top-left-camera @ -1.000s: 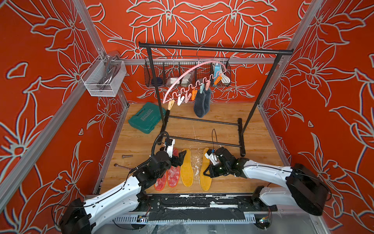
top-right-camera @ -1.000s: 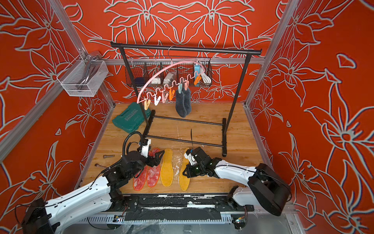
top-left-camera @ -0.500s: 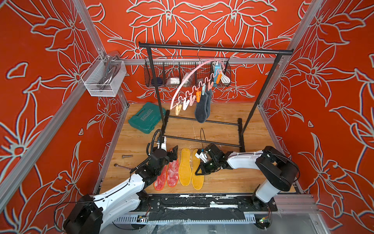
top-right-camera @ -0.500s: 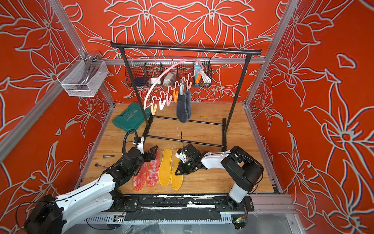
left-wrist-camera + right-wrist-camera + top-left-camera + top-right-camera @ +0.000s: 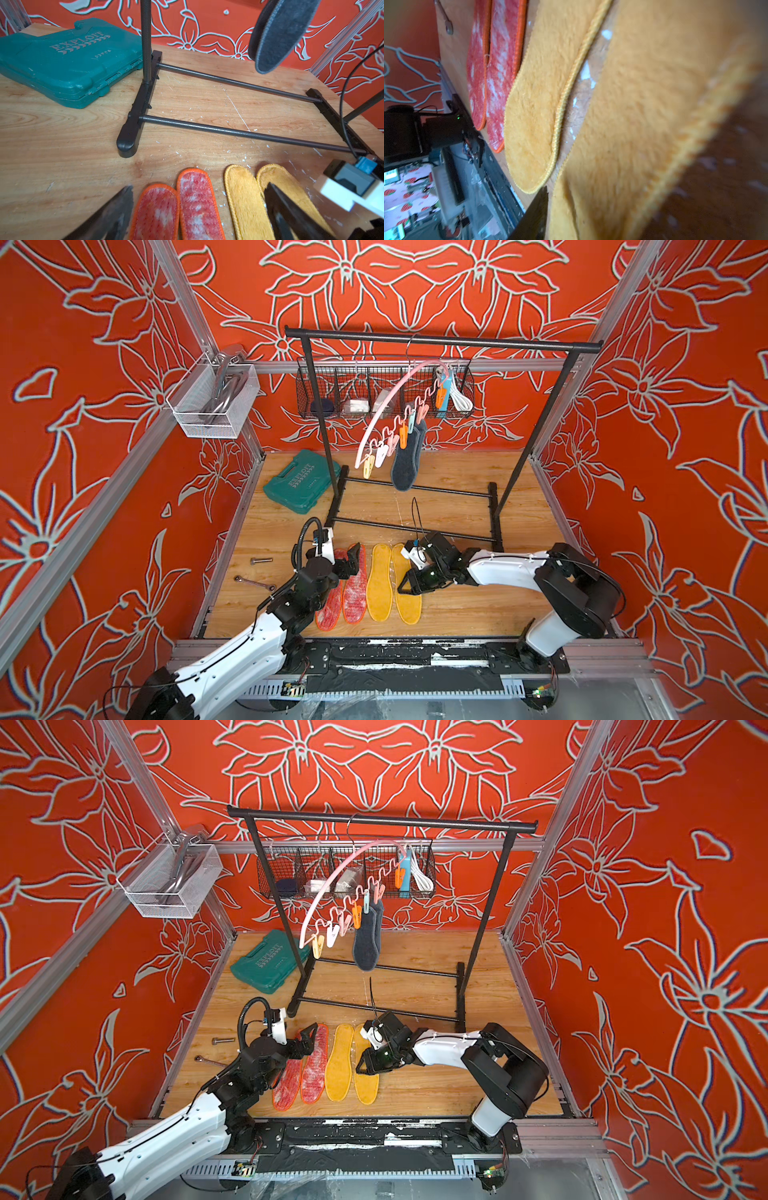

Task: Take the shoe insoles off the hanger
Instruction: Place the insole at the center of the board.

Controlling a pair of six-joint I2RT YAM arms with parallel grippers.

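- Tagging placement first: why are 4 insoles in a row at lower centre?
- Looks like a drop zone, I'd judge. 2 red insoles (image 5: 355, 593) and 2 yellow insoles (image 5: 380, 585) lie flat and side by side on the table (image 5: 457, 614). They are off the hanger, in front of the rack (image 5: 440, 342) and close to both arms.
- What's left?
- 2 grey insoles (image 5: 405, 466) hang together from pegs (image 5: 380, 456) on the hanger (image 5: 371, 425), upper centre, well above the table. The hanger hooks on the rack's top bar and sits skewed, low end toward frame left. Can't tell why.
- Grippers?
- The left gripper (image 5: 352, 562) hovers over the far ends of the red pair, jaws spread wide and holding nothing. It's probably parked clear. The right gripper (image 5: 417, 587) sits low over the yellow insole at the right end of the row, about mid-length. Likely setting it down.
- Is the right one gripping or released?
- Can't tell. The right wrist view shows only 1 finger (image 5: 533, 218), at bottom centre beside the blurred yellow insole. The 2nd finger is hidden behind it.
- Other blind spots?
- The left arm covers part of the leftmost red insole, and the right gripper hides the middle of that yellow one. The hanger's top blends into the wire basket (image 5: 332, 381) behind it. Which pegs clamp the grey pair is too small to read.
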